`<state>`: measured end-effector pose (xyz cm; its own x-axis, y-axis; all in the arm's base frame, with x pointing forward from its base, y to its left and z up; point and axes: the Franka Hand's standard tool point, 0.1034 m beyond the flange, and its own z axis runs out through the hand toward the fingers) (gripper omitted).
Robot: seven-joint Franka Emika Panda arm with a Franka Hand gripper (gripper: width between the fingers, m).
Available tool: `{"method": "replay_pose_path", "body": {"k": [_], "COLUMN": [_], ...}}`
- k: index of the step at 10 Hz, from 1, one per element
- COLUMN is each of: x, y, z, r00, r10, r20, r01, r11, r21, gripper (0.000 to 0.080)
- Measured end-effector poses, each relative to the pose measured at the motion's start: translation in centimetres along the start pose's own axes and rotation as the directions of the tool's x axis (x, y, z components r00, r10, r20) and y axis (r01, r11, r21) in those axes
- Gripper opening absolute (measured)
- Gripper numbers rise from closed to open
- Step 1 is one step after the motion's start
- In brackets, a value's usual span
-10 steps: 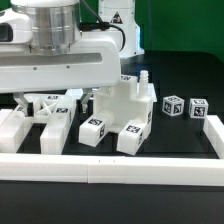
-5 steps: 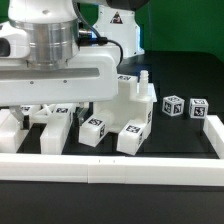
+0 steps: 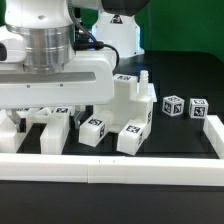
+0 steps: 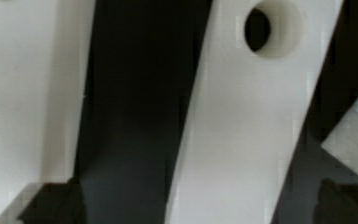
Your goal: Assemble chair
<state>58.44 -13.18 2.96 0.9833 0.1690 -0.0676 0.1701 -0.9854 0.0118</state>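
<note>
The chair parts stand in the middle of the exterior view: a white blocky piece (image 3: 132, 103) with a peg on top, two tagged square legs (image 3: 93, 130) in front of it, and more white parts (image 3: 55, 125) to the left, partly hidden. Two tagged cubes (image 3: 173, 105) sit apart on the exterior view's right. My arm's white housing (image 3: 50, 75) hangs low over the left parts. In the wrist view my gripper (image 4: 194, 205) is open, and its dark fingertips (image 4: 51, 205) straddle a long white bar (image 4: 247, 120) with an oval hole, not touching it.
A long white border rail (image 3: 110, 165) runs along the front and another rail (image 3: 212, 132) along the exterior view's right. The robot base (image 3: 120, 35) stands at the back. In the wrist view a second white part (image 4: 25, 90) lies beside the bar, with a dark gap between.
My arm has moved down and toward the exterior view's left, now covering more of the left chair parts. The chair parts and cubes have not moved.
</note>
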Motion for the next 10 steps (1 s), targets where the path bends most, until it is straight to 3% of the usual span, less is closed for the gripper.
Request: {"method": "replay_pose_path", "body": {"k": [8, 10], "x": [0.2, -0.8], "y": [0.0, -0.3], "z": [0.9, 1.6], "r00": [0.999, 0.997], "r10": [0.054, 0.080], "r20": [-0.002, 0.023], "r01": [-0.054, -0.080], "r11": [0.999, 0.997], "r21": [-0.007, 0.006], "gripper": [0.0648, 0.0648]}}
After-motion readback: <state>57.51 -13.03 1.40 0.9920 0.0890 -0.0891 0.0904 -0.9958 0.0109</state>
